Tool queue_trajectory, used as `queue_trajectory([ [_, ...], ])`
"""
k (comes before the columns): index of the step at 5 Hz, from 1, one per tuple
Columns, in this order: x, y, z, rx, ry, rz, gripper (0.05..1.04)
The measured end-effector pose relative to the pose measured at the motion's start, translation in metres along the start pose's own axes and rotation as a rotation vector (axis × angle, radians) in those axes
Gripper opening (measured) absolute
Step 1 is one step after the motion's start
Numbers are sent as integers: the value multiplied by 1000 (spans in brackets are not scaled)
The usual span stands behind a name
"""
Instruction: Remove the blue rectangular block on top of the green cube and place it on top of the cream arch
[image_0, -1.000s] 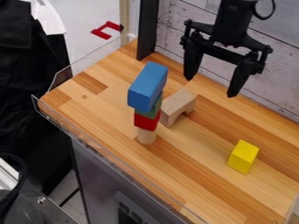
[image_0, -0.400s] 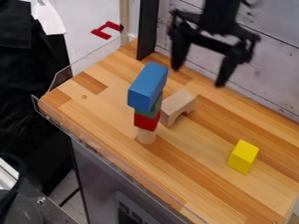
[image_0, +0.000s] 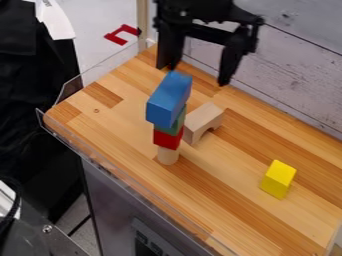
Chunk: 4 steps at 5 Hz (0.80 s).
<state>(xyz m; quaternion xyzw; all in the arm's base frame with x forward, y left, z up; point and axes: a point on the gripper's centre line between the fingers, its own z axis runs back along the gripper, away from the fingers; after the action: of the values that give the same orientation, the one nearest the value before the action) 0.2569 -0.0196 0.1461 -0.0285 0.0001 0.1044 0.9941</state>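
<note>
The gripper (image_0: 198, 75) hangs open near the top of the view, above and behind the block tower, with nothing between its fingers. A blue rectangular block (image_0: 168, 99) lies on top of the tower and partly hides the green cube (image_0: 177, 122) under it. Below the green cube come a red block (image_0: 167, 138) and a cream cylinder (image_0: 167, 155) standing on the wood. The cream arch (image_0: 204, 121) stands on the table just right of the tower, behind it.
A yellow block (image_0: 278, 179) sits on the wooden table (image_0: 220, 210) at the right. A clear low guard runs along the table's left and front edges. A dark post and a whitewashed plank wall (image_0: 294, 65) stand behind.
The gripper has moved left across the back of the table, coming closer to the tower. The blocks and the arch have stayed in place.
</note>
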Motion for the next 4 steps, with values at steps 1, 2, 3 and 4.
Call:
queue_trajectory([
  [1,-7,13,-8,-3,37,20,999],
  [2,-4,23,-14,-7,61,27,999],
  [3,1,33,-26,-28,83,22,999],
  [4,3,35,-38,-43,122,26,999],
])
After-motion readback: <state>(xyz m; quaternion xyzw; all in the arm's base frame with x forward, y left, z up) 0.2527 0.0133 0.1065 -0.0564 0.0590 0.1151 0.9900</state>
